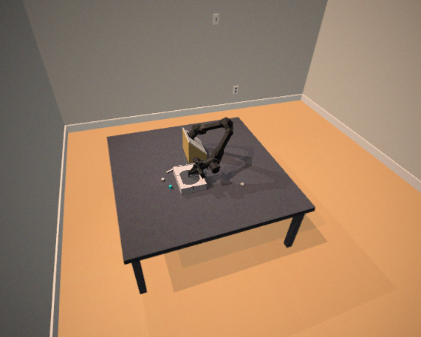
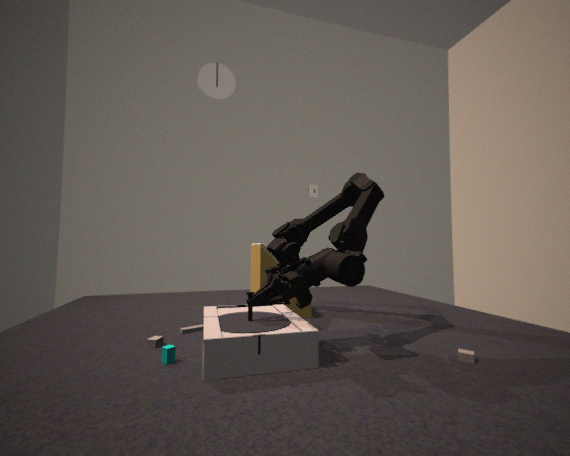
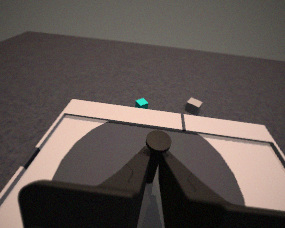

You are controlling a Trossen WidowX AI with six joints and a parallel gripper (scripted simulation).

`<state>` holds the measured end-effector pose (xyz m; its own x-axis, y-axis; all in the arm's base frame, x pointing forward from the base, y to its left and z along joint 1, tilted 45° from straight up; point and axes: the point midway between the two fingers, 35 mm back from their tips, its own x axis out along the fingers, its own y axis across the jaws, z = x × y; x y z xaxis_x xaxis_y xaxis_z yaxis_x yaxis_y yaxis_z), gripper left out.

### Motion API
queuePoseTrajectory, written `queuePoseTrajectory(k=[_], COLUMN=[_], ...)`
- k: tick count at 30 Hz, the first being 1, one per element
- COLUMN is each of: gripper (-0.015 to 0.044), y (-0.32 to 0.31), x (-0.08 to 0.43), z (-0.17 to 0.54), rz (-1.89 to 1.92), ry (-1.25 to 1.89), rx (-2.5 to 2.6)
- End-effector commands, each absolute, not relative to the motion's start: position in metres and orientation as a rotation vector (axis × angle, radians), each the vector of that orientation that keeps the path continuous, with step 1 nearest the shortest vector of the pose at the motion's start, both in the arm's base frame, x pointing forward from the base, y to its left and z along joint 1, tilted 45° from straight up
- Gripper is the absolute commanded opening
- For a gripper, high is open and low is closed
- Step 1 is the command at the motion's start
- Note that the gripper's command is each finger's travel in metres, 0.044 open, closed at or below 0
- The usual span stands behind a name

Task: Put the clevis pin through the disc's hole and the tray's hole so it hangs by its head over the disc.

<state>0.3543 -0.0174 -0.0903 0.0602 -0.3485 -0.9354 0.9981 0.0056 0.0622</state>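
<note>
Dark pin gripped upright over disc in pale tray

Dark speckled rectangular table, orange floor, grey and beige walls. Black parallel-jaw gripper grasps dark round-headed clevis pin, head up, above grey flat disc inside pale square rimmed tray. Tip's hole entry: cannot tell. Small teal block near tray. Round pale disc on wall.

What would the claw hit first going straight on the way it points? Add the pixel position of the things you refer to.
Probably the disc (image 1: 187, 181) (image 2: 231, 325) (image 3: 90, 155) in the tray (image 1: 193, 190) (image 2: 261, 357) (image 3: 125, 112), touched first by the pin (image 2: 250, 314) (image 3: 158, 141) held in the claw (image 1: 191, 174) (image 2: 251, 302) (image 3: 154, 152); exact clearance is unclear.
</note>
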Motion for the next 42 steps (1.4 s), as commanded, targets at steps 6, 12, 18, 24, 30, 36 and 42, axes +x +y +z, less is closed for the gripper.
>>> queuePoseTrajectory(k=[6,12,18,24,30,36,42], gripper=[0.0,0.0,0.0,0.0,0.0,0.0,0.0], y=[-0.017,-0.017,-0.017,-0.018,-0.018,-0.018,-0.018], x=[0.35,0.348,0.347,0.345,0.343,0.341,0.339], z=[-0.091,-0.091,-0.092,-0.092,-0.092,-0.092,-0.092], rz=[-1.318,-1.318,-1.318,-1.318,-1.318,-1.318,-1.318], ry=[0.902,0.902,0.902,0.903,0.903,0.903,0.903], rx=[0.977,0.977,0.977,0.977,0.977,0.977,0.977])
